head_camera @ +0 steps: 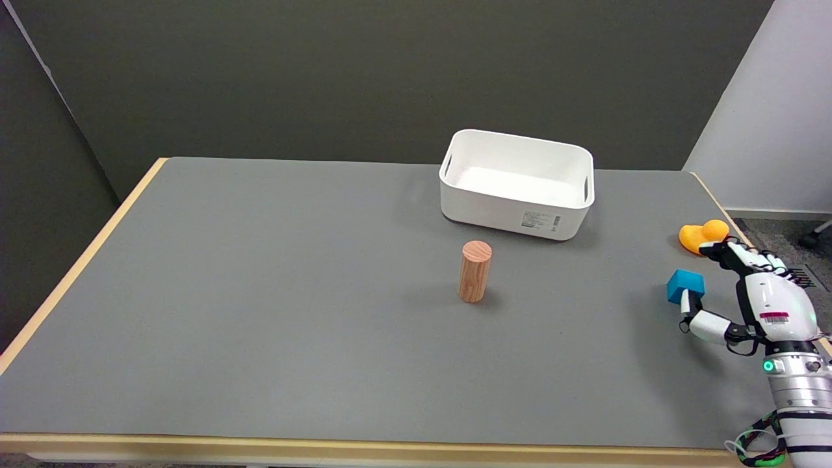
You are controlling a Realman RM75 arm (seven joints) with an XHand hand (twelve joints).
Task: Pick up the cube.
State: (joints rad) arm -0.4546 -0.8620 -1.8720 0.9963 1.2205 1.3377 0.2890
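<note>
At the near right corner of the grey-topped table with its pale wooden edge (pixel 78 270), the robot's white right arm (pixel 803 403) rose from the lower right of the picture. Its black-and-white right hand (pixel 754 299) hung over the table's right side with the fingers spread apart. The thumb reached out to the left, and its tip (pixel 686 305) touched the near right side of the small blue cube (pixel 684 285). The other fingers (pixel 734 253) stretched toward the far side, well clear of the cube, so the hand held nothing. Whether the cube rested flat on the table or was tipped a little against the thumb could not be told.

Just beyond those fingers, near the table's right edge, lay an orange rubber duck (pixel 702 235). Farther left, around the middle of the table, a light brown wooden cylinder (pixel 474 272) stood upright, well apart from the cube. Beyond it, toward the far side, sat a white plastic bin with rounded corners (pixel 513 207), a label on its near wall.
</note>
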